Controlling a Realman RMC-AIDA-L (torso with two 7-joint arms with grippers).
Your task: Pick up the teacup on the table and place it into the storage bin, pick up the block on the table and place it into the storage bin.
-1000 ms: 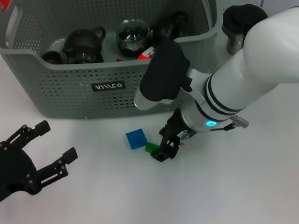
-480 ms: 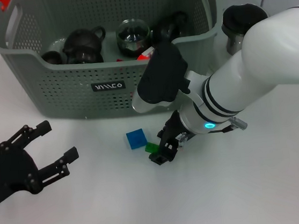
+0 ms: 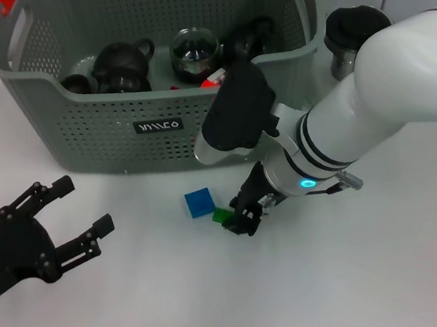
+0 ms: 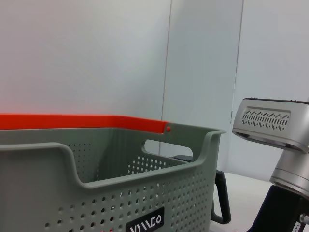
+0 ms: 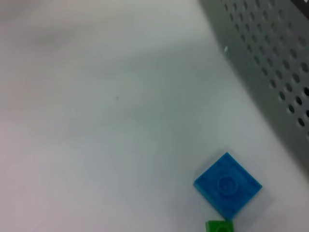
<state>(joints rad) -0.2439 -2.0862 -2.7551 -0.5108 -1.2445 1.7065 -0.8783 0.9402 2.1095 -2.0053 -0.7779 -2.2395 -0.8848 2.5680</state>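
The grey-green perforated storage bin (image 3: 81,139) stands at the back of the white table; it also shows in the left wrist view (image 4: 96,193). Inside it are a dark teapot (image 3: 122,67), a small dark teacup (image 3: 75,83) and a glass cup (image 3: 194,52). A blue block (image 3: 198,202) lies flat on the table in front of the bin, with a small green block (image 3: 222,215) just right of it. My right gripper (image 3: 242,219) is down at the table, right against the green block. The right wrist view shows the blue block (image 5: 227,184) and the green block's edge (image 5: 218,226). My left gripper (image 3: 83,203) is open and empty at the lower left.
A clear glass pitcher with a dark lid (image 3: 353,31) stands right of the bin, behind my right arm; its black handle (image 4: 219,198) shows in the left wrist view. Orange clips (image 3: 1,5) sit on the bin's handles. Bare white table lies in front.
My right gripper has shifted slightly at the green block. Both blocks, the bin and my left arm have stayed where they were.
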